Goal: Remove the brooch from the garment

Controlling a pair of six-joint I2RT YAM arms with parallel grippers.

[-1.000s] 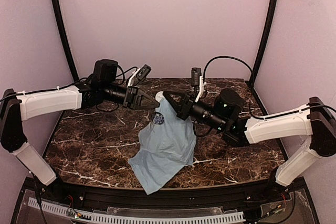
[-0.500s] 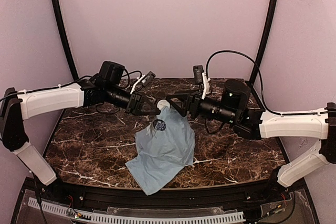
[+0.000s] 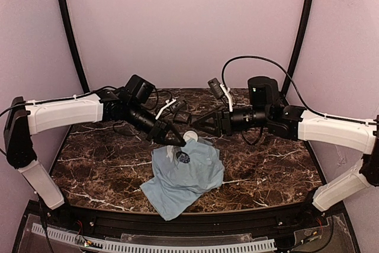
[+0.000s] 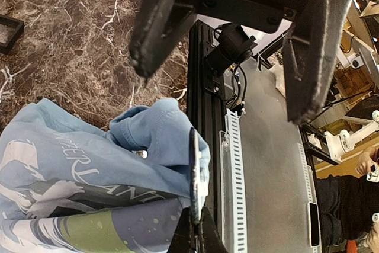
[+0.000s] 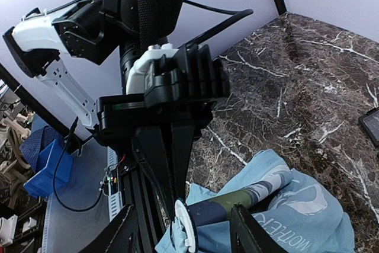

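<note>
The garment is a light blue printed shirt (image 3: 186,177), mostly heaped on the marble with its top pulled up. The brooch (image 3: 190,137) is a small disc with a dark face and a white back, still joined to the raised fabric. It shows edge-on in the left wrist view (image 4: 195,170) and white-rimmed in the right wrist view (image 5: 184,229). My left gripper (image 3: 176,140) (image 4: 193,236) is shut on the brooch's rim. My right gripper (image 3: 195,128) (image 5: 185,236) faces it, open, one finger on each side of the disc without touching. A dark round print (image 3: 183,158) marks the shirt below.
The dark marble table (image 3: 89,158) is walled in by pale curtains. Small square black trays lie at the back (image 4: 8,30) (image 5: 371,124). A black rail and a white slotted duct (image 3: 177,245) run along the near edge, just beyond the shirt's hem.
My right gripper let go of the shirt and opened, still facing the left one. The left gripper carried the brooch right and down, and the shirt sagged onto the table.
</note>
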